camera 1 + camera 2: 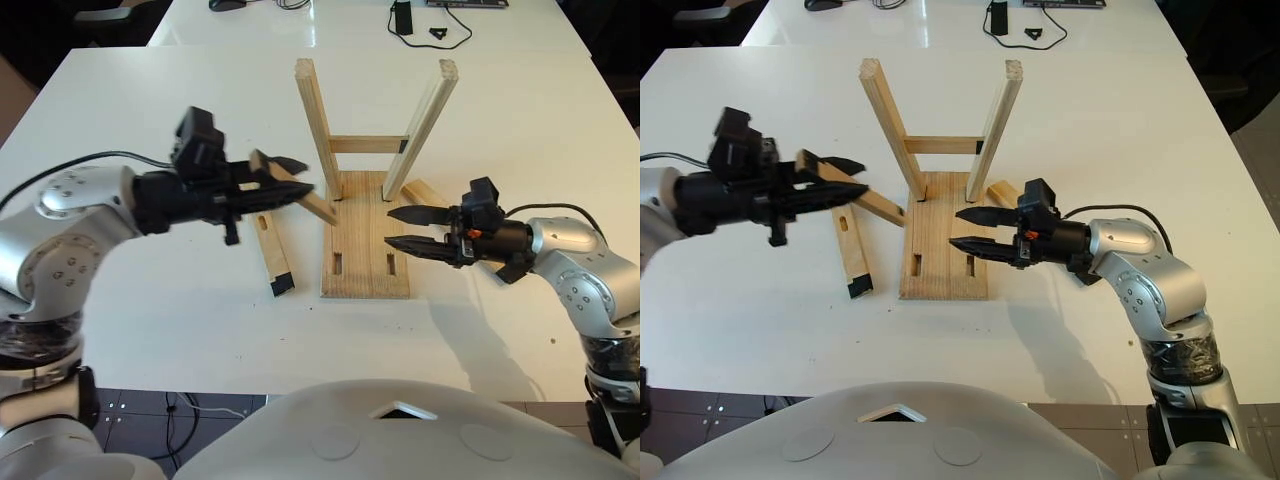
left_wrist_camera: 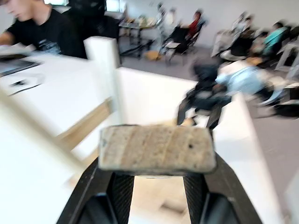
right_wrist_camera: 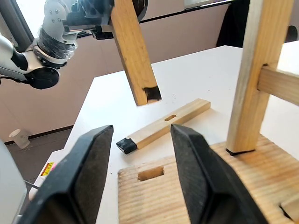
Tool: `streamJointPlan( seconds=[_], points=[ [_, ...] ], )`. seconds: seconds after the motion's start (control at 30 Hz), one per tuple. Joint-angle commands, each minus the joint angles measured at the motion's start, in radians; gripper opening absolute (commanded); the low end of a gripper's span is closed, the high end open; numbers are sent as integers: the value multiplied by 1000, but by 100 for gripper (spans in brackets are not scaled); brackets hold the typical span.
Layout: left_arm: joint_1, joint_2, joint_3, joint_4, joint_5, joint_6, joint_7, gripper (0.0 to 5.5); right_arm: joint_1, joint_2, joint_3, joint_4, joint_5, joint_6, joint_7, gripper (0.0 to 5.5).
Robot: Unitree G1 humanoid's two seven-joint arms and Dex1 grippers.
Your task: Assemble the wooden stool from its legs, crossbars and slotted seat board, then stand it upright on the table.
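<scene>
The slotted seat board lies flat mid-table. Two legs stand in its far slots, joined by a crossbar. My left gripper hovers left of them, shut on another crossbar that slants down toward the board's far left corner; its end grain sits between the fingers. A third leg lies on the table left of the board. My right gripper stands open over the board's right edge, holding nothing, its fingers spread above a near slot.
A fourth leg lies just right of the board, behind the right gripper. A second white table at the back carries a mouse and a black device with cables. The table's front part is bare.
</scene>
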Motion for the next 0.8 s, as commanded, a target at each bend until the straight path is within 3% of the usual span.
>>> streamJointPlan(
  seconds=[0.03, 0.27, 0.8],
  points=[
    [0, 99, -36, 181, 207, -149, -145, 129, 54, -7, -17, 10, -49, -44, -25, 224],
    [-46, 67, -135, 377, 384, -278, -237, 129, 62, 17, 17, 16, -95, -70, -54, 224],
    [-96, -31, -197, 475, 501, -346, -265, 129, 66, 30, 52, 38, -160, -99, -76, 224]
  ],
)
